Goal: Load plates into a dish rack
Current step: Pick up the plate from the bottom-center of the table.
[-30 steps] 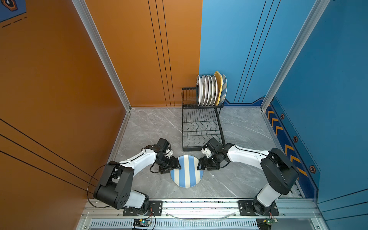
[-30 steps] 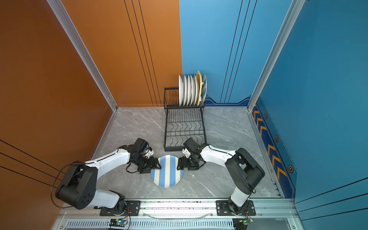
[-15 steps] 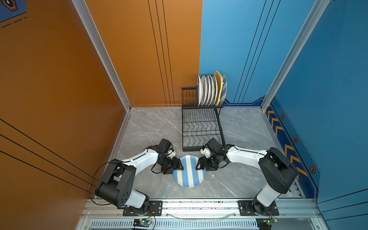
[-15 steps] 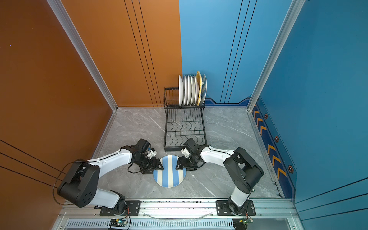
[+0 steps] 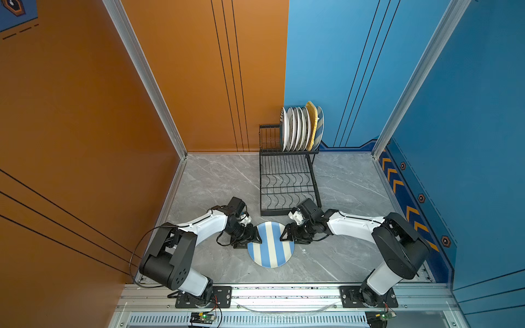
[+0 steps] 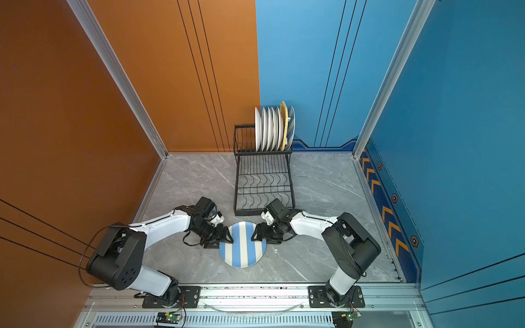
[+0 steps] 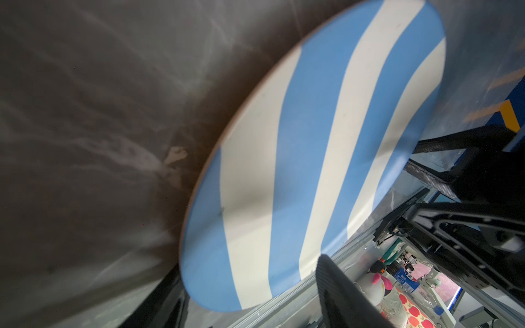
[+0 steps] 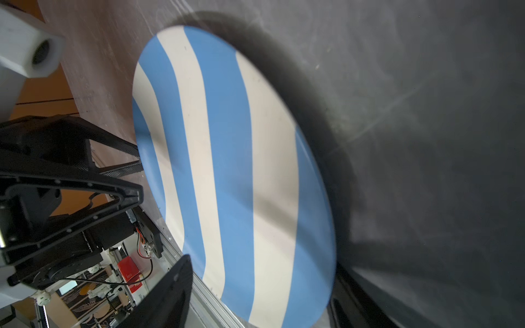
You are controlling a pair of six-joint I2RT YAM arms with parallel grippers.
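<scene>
A blue-and-cream striped plate [image 5: 270, 244] [image 6: 243, 244] lies face up on the grey marbled desk [image 5: 221, 181], just in front of the near edge of the black wire dish rack [image 5: 287, 181] [image 6: 262, 181] and not touching it. Whether the plate sits quite flat or is tipped up a little I cannot tell. The left gripper [image 5: 250, 241] [image 6: 224, 240] is low at the plate's rim, off the rack's near left corner. The right gripper [image 5: 287, 237] [image 6: 257, 234] is at the opposite rim, just off the rack's near right corner. Both pairs of jaws are spread wide and straddle the plate's edge. In the left wrist view one black finger [image 7: 341, 292] crosses in front of the plate [image 7: 312, 142], and its partner sits at the plate's far edge. The right wrist view shows the same, with a finger [image 8: 170, 289] over the plate [image 8: 227, 156]. Neither pair looks closed down on the thin rim. At the far end of the rack, on its raised tier, a row of plates [image 5: 298, 129] [image 6: 270, 129] stands on edge, packed close together. Most are white, a yellow one [image 5: 312, 113] is next to last, and a blue-striped one [image 5: 320, 127] is at the right end.
</scene>
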